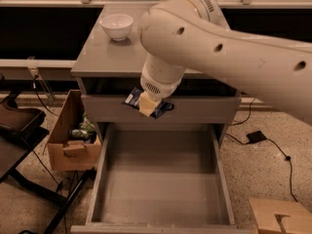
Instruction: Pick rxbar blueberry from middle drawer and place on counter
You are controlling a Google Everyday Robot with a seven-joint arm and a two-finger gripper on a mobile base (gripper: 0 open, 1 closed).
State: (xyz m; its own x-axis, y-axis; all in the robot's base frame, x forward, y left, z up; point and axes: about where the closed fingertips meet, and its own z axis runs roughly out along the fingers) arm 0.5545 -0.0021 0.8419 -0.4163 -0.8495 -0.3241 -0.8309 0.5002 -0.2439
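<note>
My gripper [147, 104] hangs under the big white arm, in front of the cabinet's upper drawer front and above the back of the open middle drawer [161, 179]. It is shut on the rxbar blueberry [161, 108], a dark navy wrapper that sticks out on both sides of the fingers. The drawer is pulled out and its grey floor is bare. The grey counter [105, 52] lies just above and behind the gripper; the arm hides its right part.
A white bowl [117, 26] stands on the counter at the back left. A cardboard box [68, 135] with clutter sits on the floor left of the drawer. Another box [280, 216] is at the bottom right. A cable and black adapter [256, 136] lie on the right floor.
</note>
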